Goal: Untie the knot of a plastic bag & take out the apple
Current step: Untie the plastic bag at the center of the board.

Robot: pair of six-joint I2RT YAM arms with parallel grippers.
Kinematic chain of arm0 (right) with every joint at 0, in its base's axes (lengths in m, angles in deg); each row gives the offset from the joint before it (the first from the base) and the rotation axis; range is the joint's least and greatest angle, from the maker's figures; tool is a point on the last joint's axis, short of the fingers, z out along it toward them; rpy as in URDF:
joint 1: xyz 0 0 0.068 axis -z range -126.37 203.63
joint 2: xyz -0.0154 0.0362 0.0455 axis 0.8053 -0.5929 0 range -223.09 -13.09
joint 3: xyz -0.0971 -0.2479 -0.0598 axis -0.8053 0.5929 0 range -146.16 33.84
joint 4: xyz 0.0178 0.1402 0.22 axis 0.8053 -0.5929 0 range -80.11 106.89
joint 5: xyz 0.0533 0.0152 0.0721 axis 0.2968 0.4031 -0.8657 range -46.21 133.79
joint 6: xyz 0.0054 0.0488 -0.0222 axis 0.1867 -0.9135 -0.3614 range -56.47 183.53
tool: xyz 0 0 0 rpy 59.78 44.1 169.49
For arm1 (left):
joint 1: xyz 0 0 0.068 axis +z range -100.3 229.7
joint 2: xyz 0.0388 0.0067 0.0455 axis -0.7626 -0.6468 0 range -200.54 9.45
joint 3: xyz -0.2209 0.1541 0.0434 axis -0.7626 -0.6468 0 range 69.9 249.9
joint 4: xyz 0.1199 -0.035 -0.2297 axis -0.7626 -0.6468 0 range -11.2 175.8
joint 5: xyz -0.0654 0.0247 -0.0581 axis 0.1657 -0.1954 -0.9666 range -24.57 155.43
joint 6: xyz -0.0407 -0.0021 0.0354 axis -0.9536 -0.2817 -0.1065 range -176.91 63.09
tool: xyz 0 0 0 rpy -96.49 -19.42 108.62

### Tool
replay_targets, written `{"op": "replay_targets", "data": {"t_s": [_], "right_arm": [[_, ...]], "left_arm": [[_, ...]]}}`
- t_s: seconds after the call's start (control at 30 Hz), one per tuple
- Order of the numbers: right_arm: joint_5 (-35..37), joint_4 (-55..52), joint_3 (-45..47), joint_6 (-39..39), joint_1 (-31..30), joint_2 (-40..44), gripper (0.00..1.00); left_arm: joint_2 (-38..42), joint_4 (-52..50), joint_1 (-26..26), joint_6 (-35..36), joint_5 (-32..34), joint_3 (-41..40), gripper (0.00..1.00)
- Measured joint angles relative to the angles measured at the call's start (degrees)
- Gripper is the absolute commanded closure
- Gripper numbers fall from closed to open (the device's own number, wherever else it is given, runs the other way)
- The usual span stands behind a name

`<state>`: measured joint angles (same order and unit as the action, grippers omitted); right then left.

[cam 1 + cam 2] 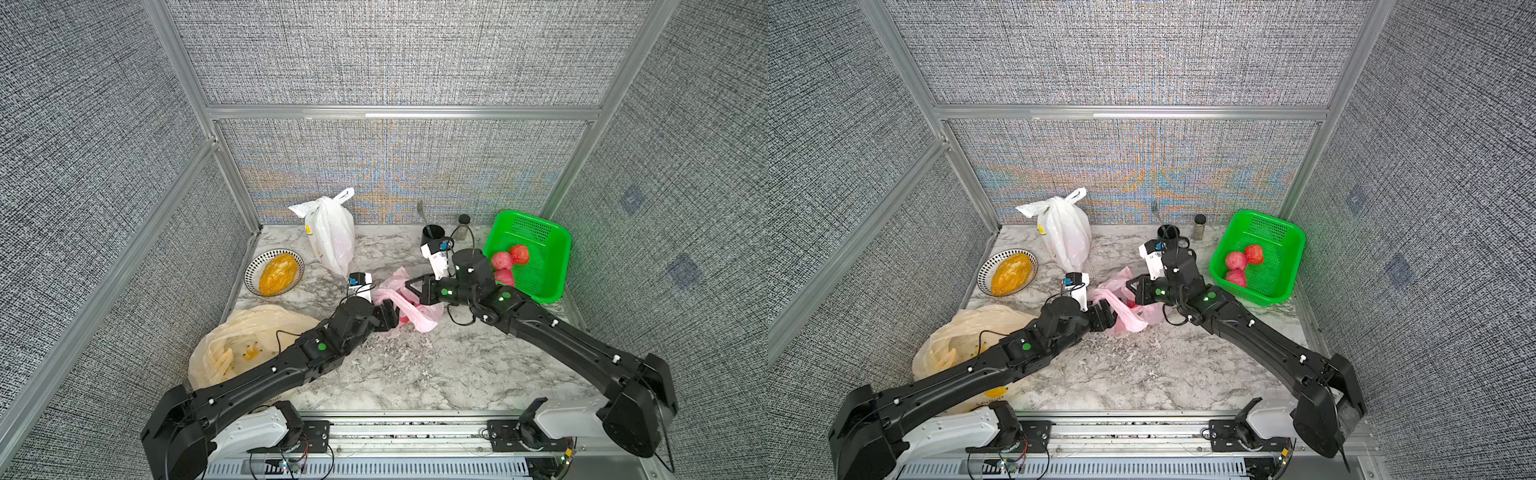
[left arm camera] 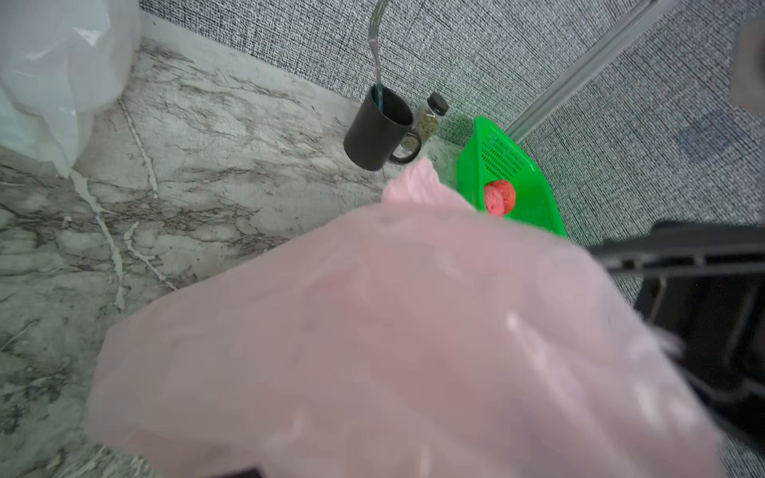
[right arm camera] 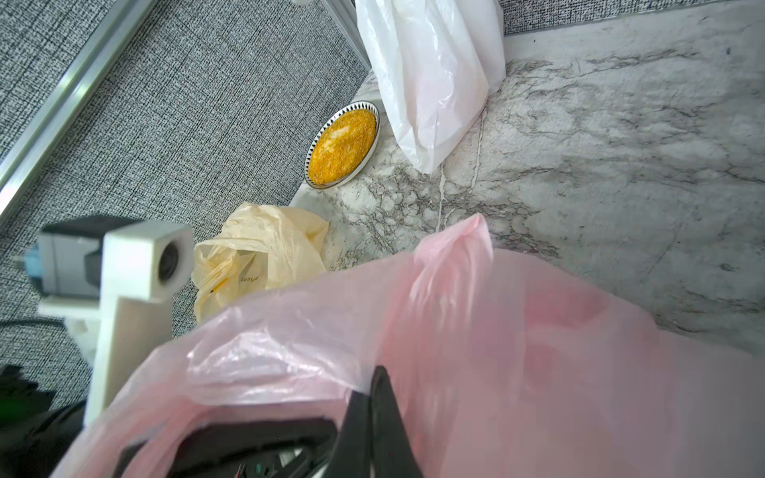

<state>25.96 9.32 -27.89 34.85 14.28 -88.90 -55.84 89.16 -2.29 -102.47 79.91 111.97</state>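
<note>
Marble table (image 1: pixel 415 365); pink bag (image 1: pixel 424 311) lies on it between your two grippers.
Your right gripper (image 1: pixel 407 285) is clamped fully closed on the bag's film. Your left gripper (image 1: pixel 392 316) sits against the bag's opposite side, film draped over it; it stands open, but you cannot tell how wide. Red apple (image 1: pixel 402 320) shows through the film, between both grippers.

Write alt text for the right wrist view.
A translucent pink bag fills the lower frame, draped around the right gripper, shut on its film. Beyond, on the marble table: a yellow bag, a bowl of yellow grains and a white bag.
</note>
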Motion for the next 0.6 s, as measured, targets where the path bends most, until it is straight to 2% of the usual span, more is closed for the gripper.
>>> {"op": "replay_targets", "data": {"t_s": [0.13, 0.23, 0.3, 0.4, 0.5, 0.53, 0.6], "right_arm": [[1.29, -0.81, 2.36, 0.66, -1.57, 2.91, 1.0], [2.16, -1.4, 4.87, 0.7, -1.84, 5.42, 1.0], [2.67, -2.54, 6.36, 0.7, -1.84, 7.5, 1.0], [3.19, -3.69, 7.76, 0.74, -1.88, 9.81, 1.0], [4.48, -5.2, 8.63, 1.07, -1.88, 11.34, 1.0], [5.18, -5.7, 8.83, 1.22, -1.88, 11.76, 0.89], [6.51, -6.97, 8.48, 1.64, -1.66, 12.26, 0.55]], "left_arm": [[-5.07, 1.25, 0.0, 0.11, 3.69, 4.39, 0.23], [-7.34, 1.33, 0.31, 0.96, 6.21, 6.67, 0.29], [-8.24, 1.38, 1.18, 1.86, 7.61, 7.3, 0.4], [-9.46, 2.19, 3.19, 3.04, 7.93, 7.28, 0.68], [-11.43, 2.56, 4.44, 4.9, 7.06, 8.22, 0.83], [-12.0, 2.91, 4.52, 5.2, 5.95, 8.61, 0.87], [-12.74, 3.54, 4.76, 6.58, 4.2, 9.05, 0.92]]}}
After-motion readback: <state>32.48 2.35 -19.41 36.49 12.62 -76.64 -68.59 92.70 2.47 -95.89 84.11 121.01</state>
